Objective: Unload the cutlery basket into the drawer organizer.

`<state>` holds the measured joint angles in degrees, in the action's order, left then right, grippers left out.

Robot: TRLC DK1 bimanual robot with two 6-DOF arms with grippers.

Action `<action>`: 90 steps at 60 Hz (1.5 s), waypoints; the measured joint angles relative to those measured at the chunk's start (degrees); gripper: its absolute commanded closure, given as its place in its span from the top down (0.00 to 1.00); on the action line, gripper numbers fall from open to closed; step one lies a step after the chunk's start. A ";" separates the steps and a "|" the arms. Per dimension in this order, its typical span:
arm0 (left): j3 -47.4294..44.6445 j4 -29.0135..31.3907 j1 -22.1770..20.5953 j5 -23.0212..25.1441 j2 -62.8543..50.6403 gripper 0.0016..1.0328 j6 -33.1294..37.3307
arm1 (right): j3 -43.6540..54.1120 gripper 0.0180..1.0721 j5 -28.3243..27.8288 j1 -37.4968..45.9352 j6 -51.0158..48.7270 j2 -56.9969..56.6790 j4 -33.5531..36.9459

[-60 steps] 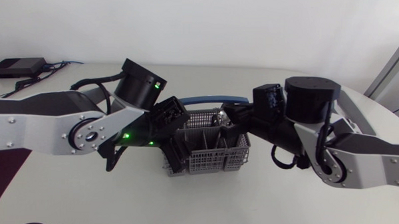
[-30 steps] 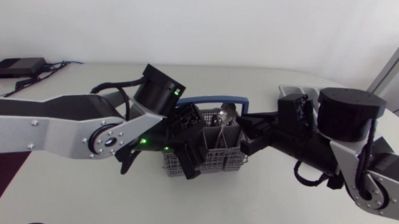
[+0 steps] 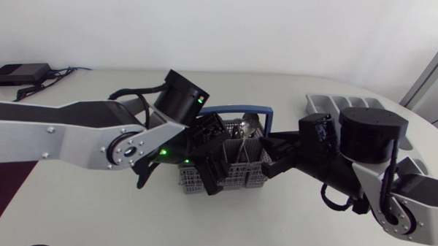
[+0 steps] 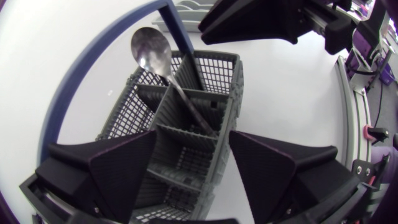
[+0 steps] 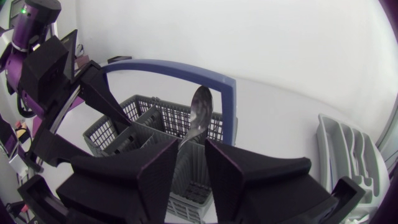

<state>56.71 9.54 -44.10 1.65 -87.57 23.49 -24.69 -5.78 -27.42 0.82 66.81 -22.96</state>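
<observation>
The left gripper (image 4: 191, 134) is released, its two broad black fingers spread wide and poised over the near end of the grey plastic lattice cutlery basket (image 4: 180, 118), one finger to either side of its compartments; whether either finger touches the basket's walls cannot be told. In the head view this left gripper (image 3: 210, 166) sits at the basket's (image 3: 239, 171) end nearest the left arm, and the right gripper (image 3: 271, 149) comes in at the opposite end. The right gripper (image 5: 191, 142) grasps nothing: its fingers stand slightly apart with a narrow gap through which the basket (image 5: 134, 118) shows. The shiny metal spoon (image 5: 200, 109) stands tilted in the basket just ahead of those fingers, bowl uppermost, its handle running down into a compartment on the side away from the left gripper. From the left wrist view, the spoon (image 4: 152, 50) leans with its bowl close to the arched blue carrying handle (image 4: 93, 68), apart from the right gripper's fingers. The blue handle (image 3: 238, 109) arches over the far side of the basket. The basket sits on the white table (image 3: 274, 227). The pale grey compartmented drawer organizer (image 3: 335, 103) lies well apart, behind the right arm. A flat black box (image 3: 20, 74) with cables lies at the table's far left corner.
</observation>
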 measured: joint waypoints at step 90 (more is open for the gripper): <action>2.82 -1.77 25.66 20.48 -0.90 0.19 -1.46 | 0.87 0.06 -7.61 -1.05 -4.42 1.66 13.18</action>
<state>59.53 7.77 -18.44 22.13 -88.47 22.02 -23.81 -13.39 -28.47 -3.60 68.47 -9.78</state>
